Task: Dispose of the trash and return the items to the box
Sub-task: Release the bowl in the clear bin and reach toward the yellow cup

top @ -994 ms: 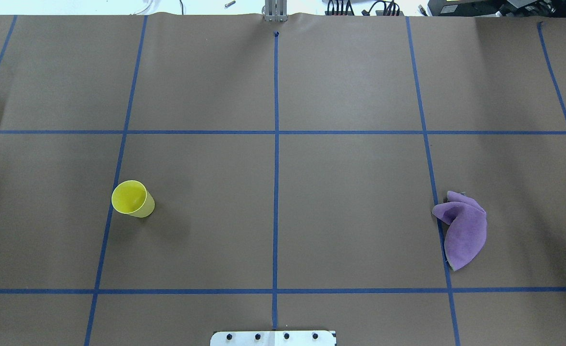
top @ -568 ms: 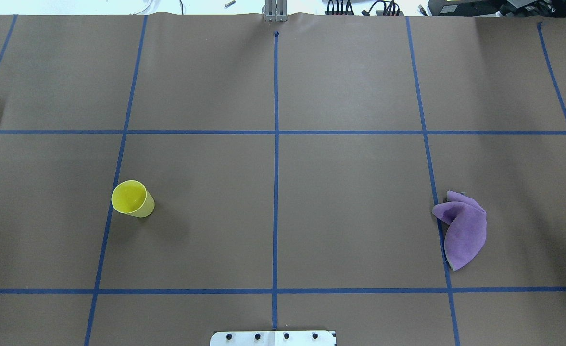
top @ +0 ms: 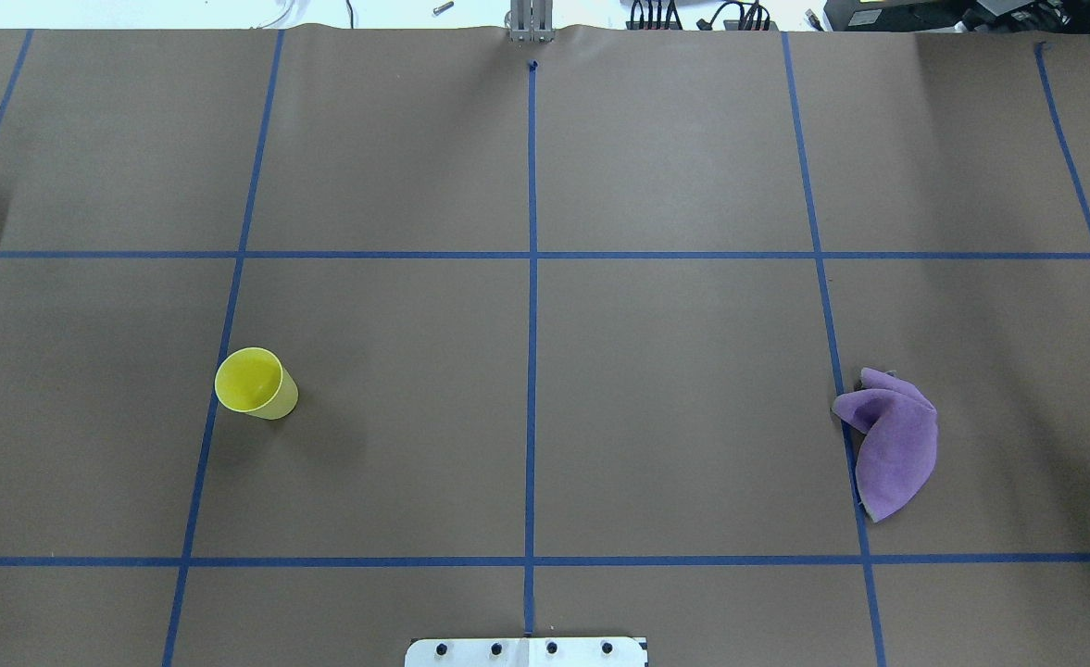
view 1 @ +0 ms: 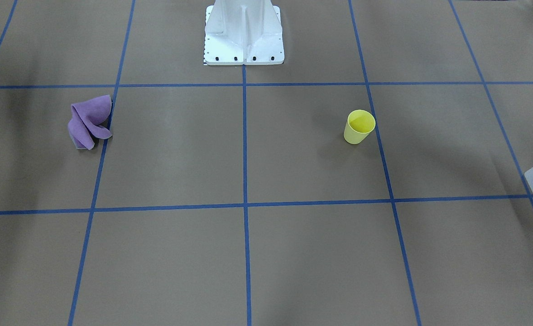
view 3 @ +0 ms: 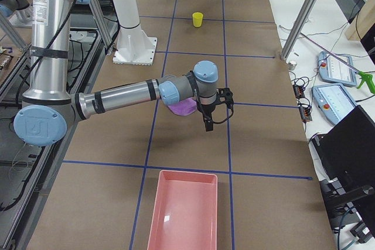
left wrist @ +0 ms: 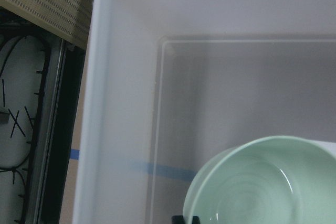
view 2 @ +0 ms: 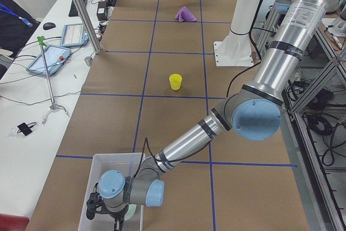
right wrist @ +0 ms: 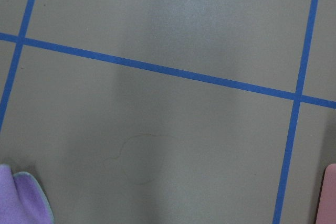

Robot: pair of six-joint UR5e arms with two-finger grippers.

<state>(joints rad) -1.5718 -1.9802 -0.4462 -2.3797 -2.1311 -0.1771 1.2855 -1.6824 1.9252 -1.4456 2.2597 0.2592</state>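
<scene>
The left jaws are all but closed, and the spacing of the right jaws cannot be determined. The left jaws hang over the box [view 2: 116,158], where the mint bowl [left wrist: 252,182] lies; the right jaws hang beside the purple cloth [view 3: 184,108]. The yellow cup [top: 253,382] stands upright on the desk [top: 693,371].

The left arm [view 2: 184,142] is found stretched out low, its forearm sloped downward and the wrist bent so that the left gripper [view 2: 105,217] is pointed down. The right arm [view 3: 123,98] is held nearly level, with the right gripper [view 3: 215,112] hung downward from the wrist. Finger spacing is almost nil on the left gripper and cannot be determined on the right gripper.
</scene>
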